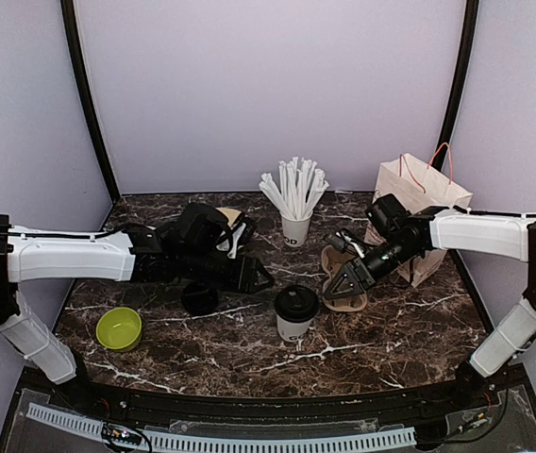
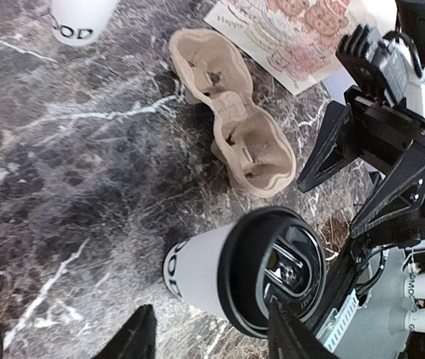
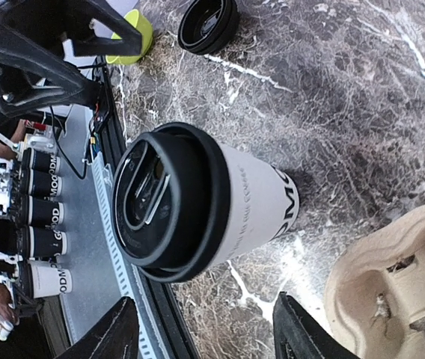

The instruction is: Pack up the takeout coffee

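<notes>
One takeout coffee (image 1: 296, 312), a white paper cup with black lettering and a round black lid, stands upright at the table's middle front. My left gripper (image 1: 260, 276) hovers just left of and behind it, open. In the left wrist view the cup (image 2: 220, 273) sits just ahead of the gripper (image 2: 212, 340), its lid overlapping one fingertip, with no grip on it. My right gripper (image 1: 334, 283) is open too, to the cup's right, over the pulp cup carrier (image 1: 345, 283). In the right wrist view the cup (image 3: 220, 198) stands beyond the open gripper (image 3: 206, 336).
A white cup of wrapped straws (image 1: 294, 203) stands behind the coffee. A paper bag (image 1: 421, 203) is at the back right. A loose black lid (image 1: 199, 298) and a green bowl (image 1: 119, 327) lie front left. The two-pocket carrier (image 2: 235, 127) lies between the arms.
</notes>
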Tool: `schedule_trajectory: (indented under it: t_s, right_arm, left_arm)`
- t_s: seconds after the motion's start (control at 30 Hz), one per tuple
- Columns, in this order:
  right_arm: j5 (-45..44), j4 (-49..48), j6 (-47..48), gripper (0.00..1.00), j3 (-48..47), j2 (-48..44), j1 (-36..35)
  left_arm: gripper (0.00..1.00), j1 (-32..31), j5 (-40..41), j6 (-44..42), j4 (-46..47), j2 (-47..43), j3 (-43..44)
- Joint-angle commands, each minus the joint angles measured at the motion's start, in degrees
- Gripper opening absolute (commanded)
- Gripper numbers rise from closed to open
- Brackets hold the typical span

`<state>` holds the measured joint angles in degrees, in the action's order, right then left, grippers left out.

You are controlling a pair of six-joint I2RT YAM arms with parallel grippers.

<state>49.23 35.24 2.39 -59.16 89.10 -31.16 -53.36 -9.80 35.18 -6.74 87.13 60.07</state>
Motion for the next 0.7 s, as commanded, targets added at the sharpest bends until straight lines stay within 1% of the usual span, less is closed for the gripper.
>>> schedule_trajectory:
  t_s: [0.0,0.07,0.13,0.33,0.67]
  right_arm:
    - [2.19,-3.97,-1.16,0.55,1.87,-0.85,0.13]
    - [3.04,-4.48,-1.54,0.50,1.41,0.24,0.14]
    - [3.30,-4.53,-1.60,0.48,0.47,1.49,0.13]
    - [4.64,-5.09,-2.29,0.47,-1.23,4.53,0.13]
    - [6.60,-4.95,-2.38,0.47,-3.16,7.32,0.13]
  left_arm:
    - [0.51,-0.11,-5.26,0.80,4.56,2.36,1.17]
    - [0.49,-0.13,-5.96,1.77,5.15,2.98,0.68]
    - [0.47,-0.13,-6.69,2.91,5.72,3.00,-0.05]
    - [0.48,-0.09,-7.89,4.63,9.09,2.25,-2.90]
    - [0.48,-0.18,-11.30,4.56,12.14,6.21,-2.38]
